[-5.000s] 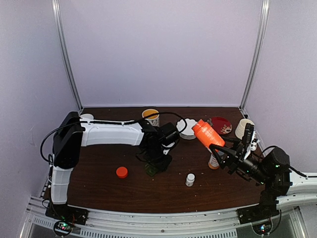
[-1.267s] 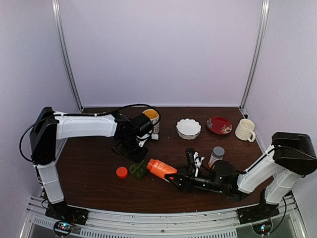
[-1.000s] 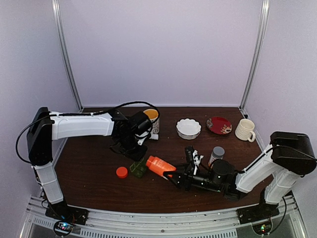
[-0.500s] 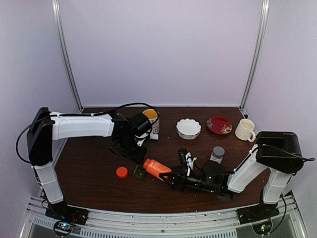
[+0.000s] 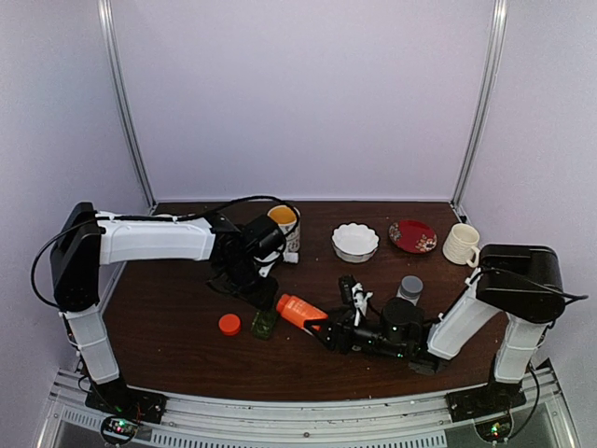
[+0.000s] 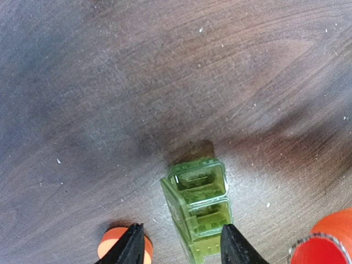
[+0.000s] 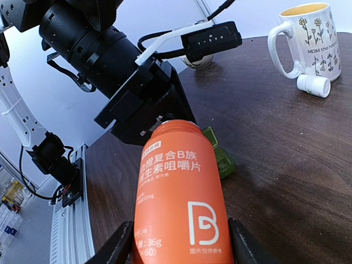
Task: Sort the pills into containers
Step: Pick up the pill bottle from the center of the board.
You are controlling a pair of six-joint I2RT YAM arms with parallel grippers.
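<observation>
Now my left gripper (image 6: 180, 228) has opened a little. Its jaws were slightly less open a few seconds ago and stand about half apart, with nothing in their grasp. They straddle the green pill box (image 6: 199, 212), which lies on the table (image 5: 177, 350) just below them; one finger has a clear gap to the box and the other sits close against its edge. My right gripper (image 7: 179, 250) has not changed: it is clamped on the orange bottle (image 7: 179, 192), held tilted with its mouth toward the box. In the top view the bottle has barely shifted over the last half second. The orange cap (image 5: 229, 324) lies on the table beside the box, so I judge the bottle to be uncapped. I take the opening of the left jaws to mean the box has been left free, its compartments facing up, ready for a pour (my reading, not something seen).

Several things are hidden. The left wrist view cuts off the near end of the box and shows only a corner of the bottle's rim. The two compartments in view look empty, though green on green is hard to read. The right wrist view looks along the bottle from behind, so its mouth and any pills are out of sight, and the bottle covers most of the box. From above the box is a small dark shape, and I cannot tell whether the bottle touches it.
</observation>
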